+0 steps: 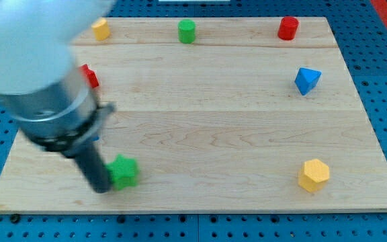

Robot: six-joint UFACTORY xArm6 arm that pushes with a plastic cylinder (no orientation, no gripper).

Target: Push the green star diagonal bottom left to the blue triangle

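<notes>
Across the whole view, pale wooden surface [207, 128] on blue pegboard; arm body, blurred, fills the view's upper left; rod runs down to my tip [101, 187], touching the green star [123, 171] on its left side, near the bottom-left corner; no fingers on this rig, just the rod. Blue triangle [307, 80] far off at right edge, upper half; yellow block [313, 175] bottom right; red block [287, 28], green cylinder [187, 31], yellow block [100, 28] along top; red block [90, 76] partly hidden behind arm.

Green star [123, 171] flat near board's bottom-left edge; blue triangle [307, 80] far off, upper right.
</notes>
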